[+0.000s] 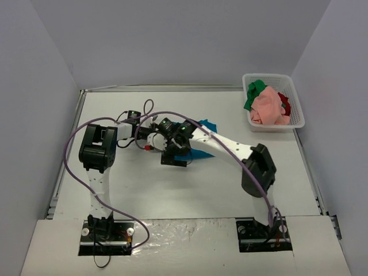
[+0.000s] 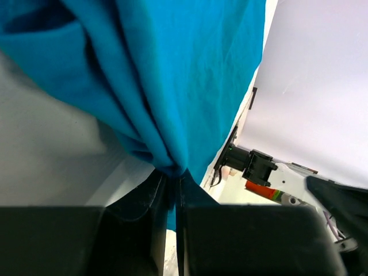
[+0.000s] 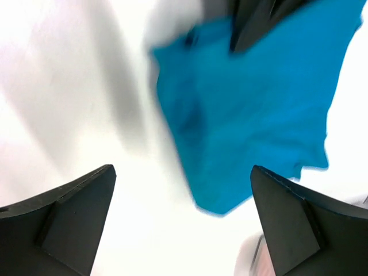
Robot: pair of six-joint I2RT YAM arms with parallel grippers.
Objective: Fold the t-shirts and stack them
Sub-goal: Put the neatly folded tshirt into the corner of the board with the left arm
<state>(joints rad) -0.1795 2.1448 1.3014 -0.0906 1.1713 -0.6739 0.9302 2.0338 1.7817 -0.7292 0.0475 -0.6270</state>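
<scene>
— Teal-blue t-shirt (image 1: 206,125): where is it seen?
— At mid-table, where its bunched cloth is pinched between the closed fingers of the left gripper (image 2: 171,187).
— And the right gripper (image 3: 181,169)?
— It is held above the cloth with its fingers spread apart, and nothing is gripped.

Teal-blue t-shirt (image 1: 207,125) bunched mid-table; pink (image 1: 269,107), green (image 1: 255,92) and red ones (image 1: 284,103) heaped in the basket (image 1: 299,114).

White arms (image 1: 221,146), black joints (image 1: 96,148), looping purple cables (image 1: 65,158).
</scene>
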